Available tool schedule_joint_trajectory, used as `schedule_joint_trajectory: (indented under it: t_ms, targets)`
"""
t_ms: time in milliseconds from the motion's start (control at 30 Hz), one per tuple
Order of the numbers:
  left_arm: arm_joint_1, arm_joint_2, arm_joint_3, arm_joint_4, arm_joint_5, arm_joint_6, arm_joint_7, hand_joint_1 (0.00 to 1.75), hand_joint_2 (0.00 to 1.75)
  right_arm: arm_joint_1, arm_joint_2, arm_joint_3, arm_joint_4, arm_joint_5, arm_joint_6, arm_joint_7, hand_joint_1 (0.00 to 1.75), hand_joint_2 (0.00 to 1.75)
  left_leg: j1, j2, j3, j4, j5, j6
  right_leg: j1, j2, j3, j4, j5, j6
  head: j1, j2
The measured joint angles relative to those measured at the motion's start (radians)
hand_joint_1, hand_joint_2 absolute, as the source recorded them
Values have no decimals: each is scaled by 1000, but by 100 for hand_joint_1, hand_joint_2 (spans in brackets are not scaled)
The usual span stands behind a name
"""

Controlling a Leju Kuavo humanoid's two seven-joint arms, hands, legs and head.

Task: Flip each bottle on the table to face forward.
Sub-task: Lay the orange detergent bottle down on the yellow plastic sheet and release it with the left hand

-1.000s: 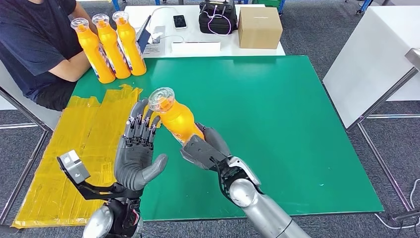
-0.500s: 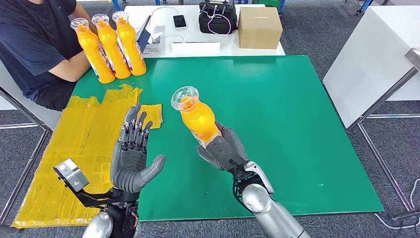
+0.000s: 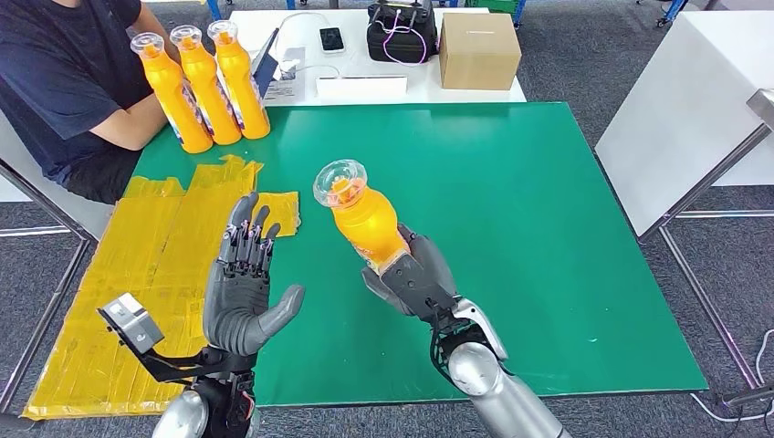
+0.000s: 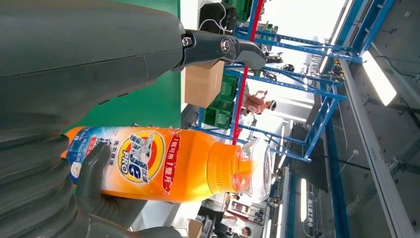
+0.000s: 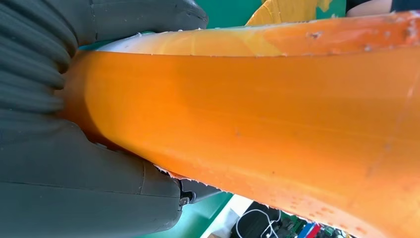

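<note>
The orange bottle (image 3: 363,219) is off the table, held above the green mat (image 3: 548,228) near its middle, tilted so its clear cap (image 3: 340,182) leans toward the robot's left and a little away from it. The right hand (image 3: 411,274) wraps its lower body, thumb and fingers closed firmly around the base, so the grip sits low and the narrower neck end stands free above it. In the left wrist view the printed label (image 4: 143,158) shows on the side turned toward the left hand (image 3: 245,292), which stands beside the bottle, well apart from it, palm up-turned and fingers spread, holding nothing. To do the step well, I judge the bottle should be turned about its own long axis until the label looks out to the front, then brought upright before it goes down; with the hold so low, any quick wrist roll could let the top swing, so a slow turn suits it. The free hand is placed to steady or take the neck if a regrasp is needed. Setting it down flat on its base, with room kept from the three bottles (image 3: 201,87) standing at the mat's far left corner by a seated person (image 3: 64,82), should avoid knocking them.
</note>
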Motion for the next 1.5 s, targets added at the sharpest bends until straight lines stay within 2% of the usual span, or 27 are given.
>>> schedule_joint_trajectory:
  t_ms: [167, 300, 467, 667, 1133, 1267, 1500]
  targets:
    - [-1, 0, 0, 0, -3, -1, 8, 0, 175, -4, 3, 32, -4, 80, 9, 2, 175, 175, 0, 0, 0, 0, 0, 0, 0, 0, 0, 0, 0, 0, 0, 0]
    - [-5, 0, -4, 0, -10, -3, 23, 0, 175, -14, 19, 91, -6, 163, 9, 13, 175, 175, 0, 0, 0, 0, 0, 0, 0, 0, 0, 0, 0, 0, 0, 0]
    - [-8, 0, -12, 2, -13, -1, 33, 0, 175, -28, 37, 168, -5, 202, 11, 17, 175, 175, 0, 0, 0, 0, 0, 0, 0, 0, 0, 0, 0, 0, 0, 0]
    - [-9, 0, -13, 3, -13, 1, 36, 0, 175, -36, 44, 216, -5, 212, 12, 19, 175, 175, 0, 0, 0, 0, 0, 0, 0, 0, 0, 0, 0, 0, 0, 0]
    - [-9, 0, -13, 3, -12, 4, 38, 1, 175, -45, 44, 236, 0, 210, 13, 19, 175, 175, 0, 0, 0, 0, 0, 0, 0, 0, 0, 0, 0, 0, 0, 0]
    - [-10, 0, -14, 8, -12, 4, 41, 175, 175, -55, 45, 254, 18, 209, 19, 20, 175, 175, 0, 0, 0, 0, 0, 0, 0, 0, -1, 0, 0, 0, 0, 0]
    - [-11, 1, -14, 16, -13, 1, 27, 175, 175, -62, 45, 257, 28, 209, 17, 20, 175, 175, 0, 0, 0, 0, 0, 0, 0, 0, -1, 0, 0, 0, 0, 0]
